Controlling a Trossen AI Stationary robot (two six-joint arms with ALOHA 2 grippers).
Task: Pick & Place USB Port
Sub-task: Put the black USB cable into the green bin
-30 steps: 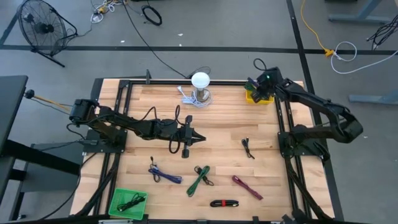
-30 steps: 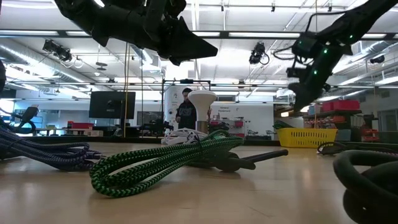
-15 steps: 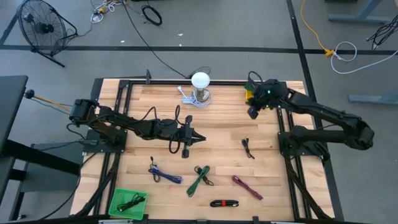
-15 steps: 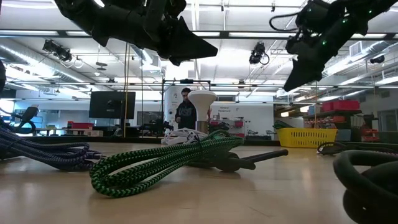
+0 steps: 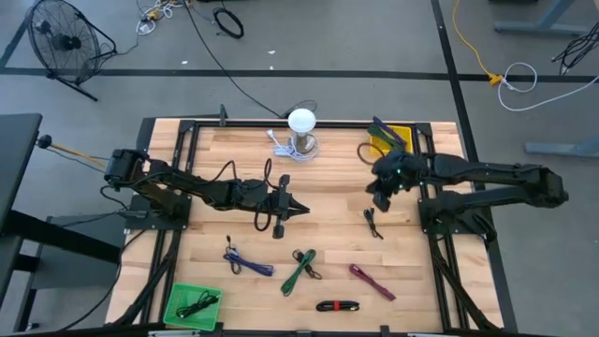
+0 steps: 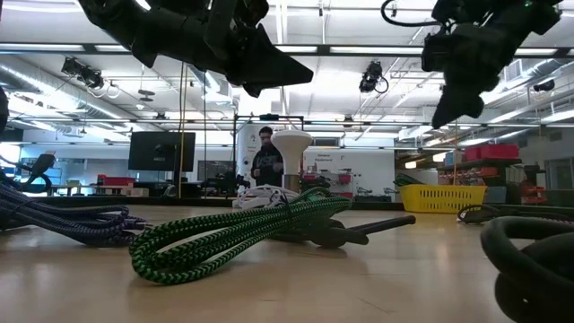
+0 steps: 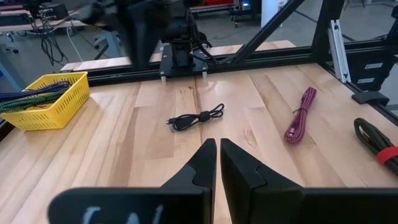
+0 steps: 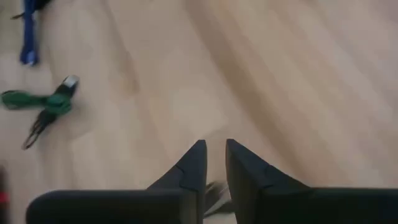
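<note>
Seen from straight above, the wooden table [image 5: 328, 234] carries a white lamp [image 5: 301, 123] at its far edge, and everything is placed from that lamp. Beside the lamp toward the right arm sits a yellow basket [image 5: 391, 139] holding cables. The right gripper [image 5: 381, 195] hangs nearer than the basket, just above a small black USB cable [image 5: 372, 223]; its fingers are empty. The left gripper [image 5: 299, 209] hovers in front of the lamp over mid-table. Farther from the lamp lie a blue cable [image 5: 247, 262], a green cable [image 5: 301, 270], a maroon cable [image 5: 372, 280], a black cable with a red tie [image 5: 337, 306] and a green bin [image 5: 193, 304]. At table height, the green cable [image 6: 233, 231] fills the foreground before the lamp [image 6: 290, 161], both arms overhead. Past the left wrist, the fingers [image 7: 200, 163] are pressed almost together, empty, aimed at the black USB cable [image 7: 196, 118]. Past the right wrist, the fingers [image 8: 193, 165] stand narrowly apart over bare wood.
</note>
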